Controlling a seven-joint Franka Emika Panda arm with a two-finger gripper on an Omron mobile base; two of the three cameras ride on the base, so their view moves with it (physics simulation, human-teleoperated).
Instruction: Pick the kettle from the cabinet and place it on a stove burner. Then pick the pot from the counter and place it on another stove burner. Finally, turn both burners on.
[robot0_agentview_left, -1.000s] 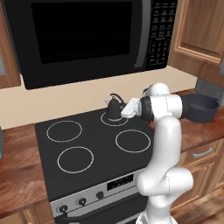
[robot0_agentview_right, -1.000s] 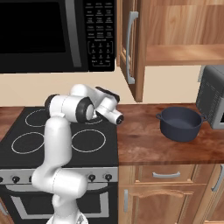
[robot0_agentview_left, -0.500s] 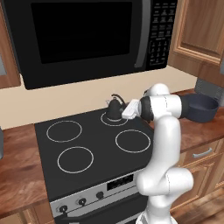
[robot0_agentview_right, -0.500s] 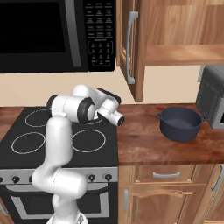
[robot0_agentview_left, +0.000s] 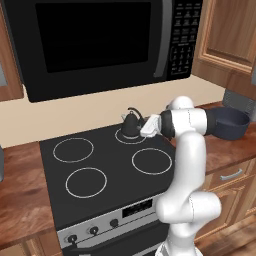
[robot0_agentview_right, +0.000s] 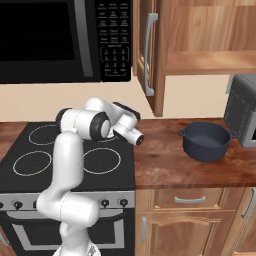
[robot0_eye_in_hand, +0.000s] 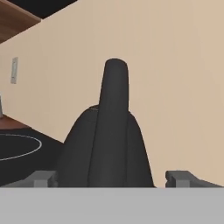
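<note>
A: What had moved since the second before?

B: Almost nothing in the scene. The kettle (robot0_agentview_left: 131, 123) stood on the same back right stove burner (robot0_agentview_left: 131, 136) and the arm had barely shifted. The change was at the gripper (robot0_eye_in_hand: 113, 178): in the hand view its fingertips (robot0_eye_in_hand: 43, 179) stood wide apart on either side of the kettle (robot0_eye_in_hand: 107, 144), no longer clamped on it.

A: So the kettle was let go?

B: I judged so. It sat upright on the black cooktop (robot0_agentview_left: 102, 165), just below the microwave (robot0_agentview_left: 100, 45), with the gripper close beside it.

A: And the rest?

B: The pot (robot0_agentview_right: 206, 142) was on the counter (robot0_agentview_right: 165, 165) to the right of the stove, under the open cabinet (robot0_agentview_right: 200, 50), well apart from the gripper and untouched. It still had to go on another burner (robot0_agentview_right: 101, 161), and both knobs remained to be turned.
</note>
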